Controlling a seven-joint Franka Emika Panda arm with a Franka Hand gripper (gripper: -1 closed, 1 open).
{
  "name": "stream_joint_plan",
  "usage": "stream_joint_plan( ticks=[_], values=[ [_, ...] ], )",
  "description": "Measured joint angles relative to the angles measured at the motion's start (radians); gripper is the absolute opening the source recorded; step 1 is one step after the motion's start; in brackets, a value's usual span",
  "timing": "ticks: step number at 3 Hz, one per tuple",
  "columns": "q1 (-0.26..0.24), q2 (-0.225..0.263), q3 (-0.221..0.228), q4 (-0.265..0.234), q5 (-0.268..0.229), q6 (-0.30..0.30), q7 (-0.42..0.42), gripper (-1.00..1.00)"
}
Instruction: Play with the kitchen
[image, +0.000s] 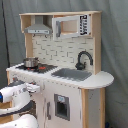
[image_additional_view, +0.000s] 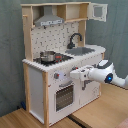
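Item: toy kitchen (image: 65, 70), white and light wood, upright against a grey curtain in both exterior views and taking up most of each.

Fittings: a grey hood (image_additional_view: 50, 21) over a black stovetop (image: 37, 67) that carries a small metal pot (image_additional_view: 48, 56); a black faucet (image: 84, 59) over a grey sink (image: 72, 75); an upper cabinet door (image_additional_view: 98, 12) swung open; a windowed oven door (image_additional_view: 65, 96) below, closed.

Arm: one white robot arm, its gripper (image_additional_view: 75, 75) held level at the front panel, just under the counter edge and above the oven door, where the knobs sit (contact with a knob cannot be confirmed).

Fingers: state not readable from either view; I cannot tell whether they are spread or closed.

Step in hand, as judged: turning a knob in the row at the stove side.

Next move calls for: a further wrist turn.
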Motion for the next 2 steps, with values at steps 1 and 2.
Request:
stream_joint_plan(
  ticks=[1, 2],
  values=[
    [0.003, -0.001, 0.002, 0.001, 0.000, -0.013, -0.116, -1.00],
    [0.005, -0.006, 0.003, 0.002, 0.000, -0.021, -0.219, -1.00]
  ],
)
